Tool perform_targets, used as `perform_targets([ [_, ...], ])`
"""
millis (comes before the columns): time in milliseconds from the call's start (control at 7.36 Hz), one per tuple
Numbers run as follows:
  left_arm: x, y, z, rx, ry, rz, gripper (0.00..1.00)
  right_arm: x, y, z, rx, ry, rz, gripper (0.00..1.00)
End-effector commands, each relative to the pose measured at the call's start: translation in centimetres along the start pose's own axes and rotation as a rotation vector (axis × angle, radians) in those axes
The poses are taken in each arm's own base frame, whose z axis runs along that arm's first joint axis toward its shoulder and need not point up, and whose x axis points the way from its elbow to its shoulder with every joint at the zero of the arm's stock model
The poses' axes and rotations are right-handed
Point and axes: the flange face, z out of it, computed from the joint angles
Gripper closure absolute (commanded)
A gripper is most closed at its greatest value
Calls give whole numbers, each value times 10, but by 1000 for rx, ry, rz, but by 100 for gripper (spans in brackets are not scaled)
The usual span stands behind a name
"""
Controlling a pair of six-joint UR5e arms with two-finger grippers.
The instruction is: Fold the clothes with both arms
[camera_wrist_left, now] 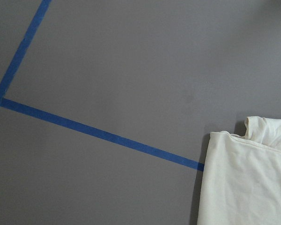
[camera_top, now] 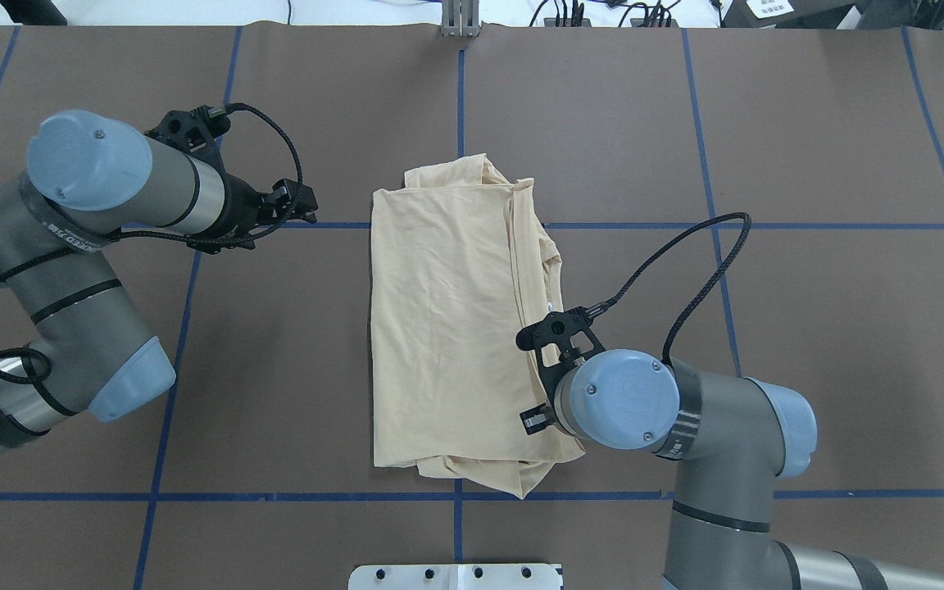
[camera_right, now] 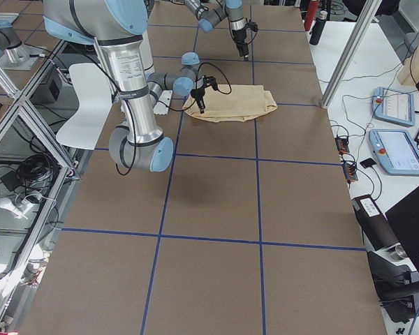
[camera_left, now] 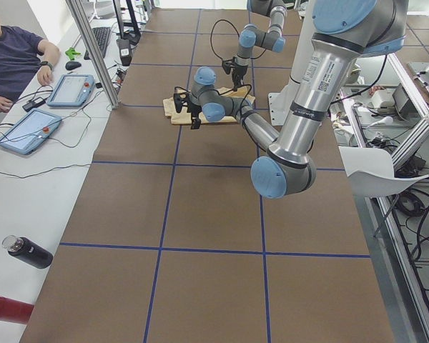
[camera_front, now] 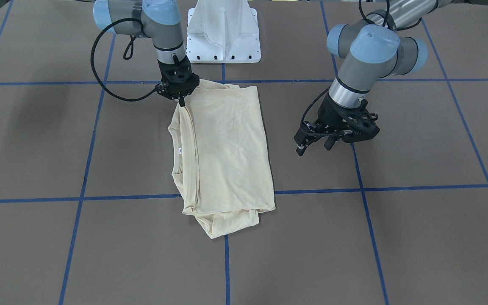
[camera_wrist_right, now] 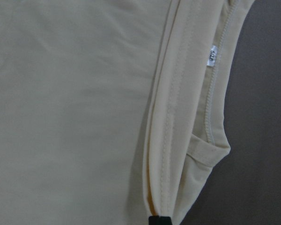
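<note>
The pale cream-yellow T-shirt [camera_front: 227, 148] [camera_top: 439, 328] lies folded into a tall rectangle at the table's middle, print hidden, collar and white neck label [camera_front: 180, 149] [camera_wrist_right: 213, 56] along one long edge. My right gripper [camera_front: 181, 101] sits at that edge's corner nearest the robot base, shut on a raised fold of the shirt [camera_wrist_right: 75, 117]; one black fingertip [camera_wrist_right: 159, 220] shows at the wrist view's bottom. My left gripper [camera_front: 315, 147] [camera_top: 296, 205] hangs open over bare table on the shirt's other side, holding nothing. The left wrist view catches only a shirt corner [camera_wrist_left: 248, 183].
Brown table cover with blue tape grid lines [camera_front: 367, 186]. The white pedestal base [camera_front: 223, 34] stands at the robot's side. A seated person [camera_left: 14, 57], tablets [camera_left: 25, 132] and a dark bottle [camera_left: 28, 251] are on the white side bench beyond the table edge.
</note>
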Motion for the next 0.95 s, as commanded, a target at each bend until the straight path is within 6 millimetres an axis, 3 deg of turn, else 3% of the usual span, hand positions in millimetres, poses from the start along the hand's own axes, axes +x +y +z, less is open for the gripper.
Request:
perform_targets([
  [0,1,1,-1,-2,2,1,0,29,16,0,-17,26,7,100],
  [136,2,0,-3,0,4,1,0,39,23,8,-33,45,7,97],
  [272,2,0,-3,0,4,1,0,37,23,8,-42,37,6,25],
  [408,1,1,-2,-2,1,0,0,35,19,5,-33,32,10,0],
  [544,1,1,-2,-2,1,2,0,39,7,-2,-7,22,25,0],
  [816,1,0,-2,-1,1,1,0,39,-40,-28,74,4,67,0],
])
